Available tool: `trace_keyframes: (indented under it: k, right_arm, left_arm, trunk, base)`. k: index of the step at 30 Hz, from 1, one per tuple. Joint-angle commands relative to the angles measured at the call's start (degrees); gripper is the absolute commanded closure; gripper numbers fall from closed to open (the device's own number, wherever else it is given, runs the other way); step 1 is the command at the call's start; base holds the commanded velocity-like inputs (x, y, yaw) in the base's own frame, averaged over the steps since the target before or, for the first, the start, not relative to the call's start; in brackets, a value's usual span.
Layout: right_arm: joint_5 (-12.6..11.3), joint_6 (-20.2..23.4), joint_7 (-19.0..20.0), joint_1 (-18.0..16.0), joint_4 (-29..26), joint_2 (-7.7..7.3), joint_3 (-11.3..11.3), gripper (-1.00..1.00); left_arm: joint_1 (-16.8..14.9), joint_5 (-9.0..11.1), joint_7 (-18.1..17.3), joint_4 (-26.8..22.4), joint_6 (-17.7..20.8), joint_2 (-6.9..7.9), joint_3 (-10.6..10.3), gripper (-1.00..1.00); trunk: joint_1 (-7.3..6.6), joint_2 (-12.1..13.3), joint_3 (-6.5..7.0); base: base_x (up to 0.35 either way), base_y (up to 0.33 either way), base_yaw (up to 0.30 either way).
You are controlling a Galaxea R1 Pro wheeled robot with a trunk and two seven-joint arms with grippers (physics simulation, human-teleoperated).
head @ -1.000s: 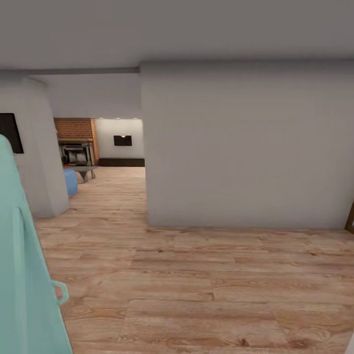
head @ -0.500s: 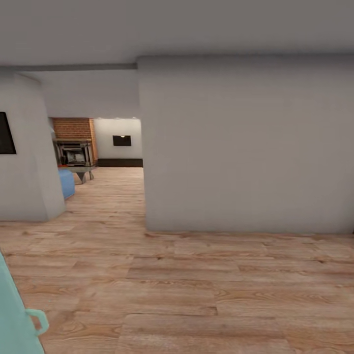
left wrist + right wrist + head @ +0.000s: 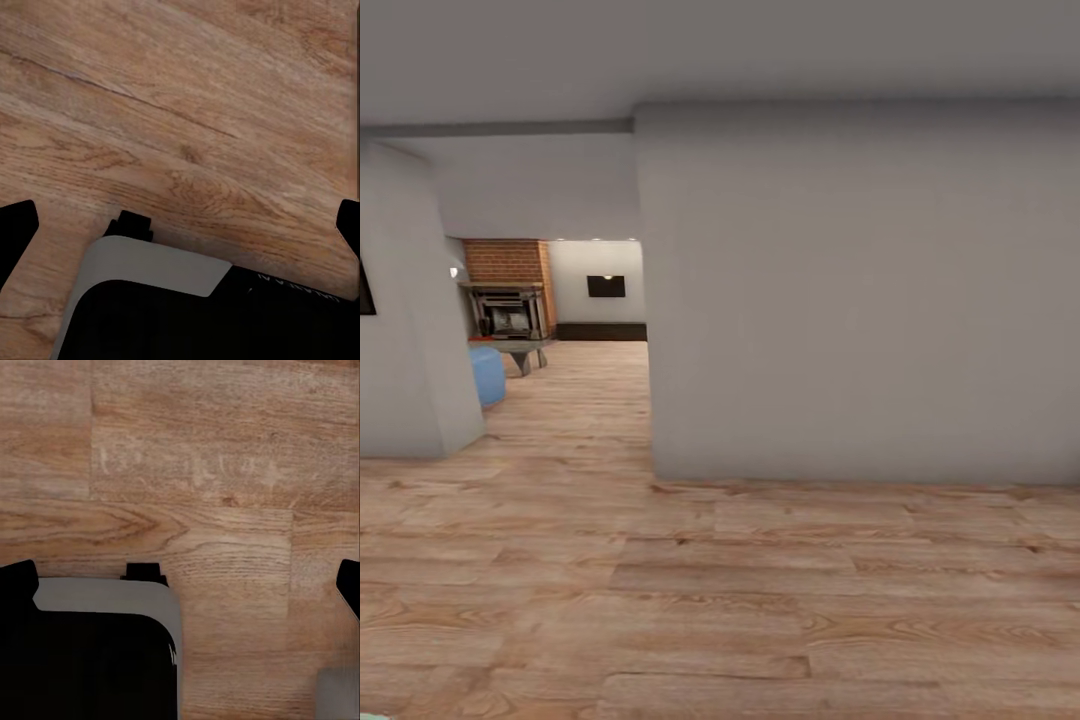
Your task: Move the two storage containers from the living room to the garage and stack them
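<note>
Two black fingertips of each gripper sit wide apart, gripping nothing, over the light wood-plank floor. Far down the hallway, the living room's red-brick fireplace stands beside a grey low table.

A big grey wall hides most of the living room behind it. Beside the wall's near corner, the brick fireplace, low table and a blue seat are small and partly cut by a pillar. Past the fireplace, a dark wall panel is too small to identify. Both grippers' fingertips are cropped at the frame edges.
</note>
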Motion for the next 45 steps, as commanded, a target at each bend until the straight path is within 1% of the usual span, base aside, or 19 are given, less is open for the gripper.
trace_keyframes:
  k: [1, 36, 45]
  right_arm:
    - [-0.12, -0.28, -0.19, -0.08, 0.18, 0.01, 0.45, -1.0]
    - [-0.5, -0.27, 0.11, -0.07, 0.21, -0.17, 0.35, -1.0]
    - [-0.2, -0.2, -0.24, -0.07, 0.21, -0.17, 0.45, -1.0]
  left_arm:
    - [-0.04, 0.24, 0.1, 0.04, -0.15, -0.01, -0.11, -1.0]
    - [-0.04, 0.15, 0.1, 0.04, -0.15, -0.23, -0.19, -1.0]
    - [-0.04, 0.15, 0.1, 0.05, -0.17, -0.26, -0.2, -1.0]
  trunk:
    - [0.04, -0.04, -0.07]
    - [0.04, -0.04, -0.07]
    - [0.04, -0.04, -0.02]
  base:
    - [0.324, 0.0, 0.0]
    - [0.324, 0.0, 0.0]
    - [0.324, 0.0, 0.194]
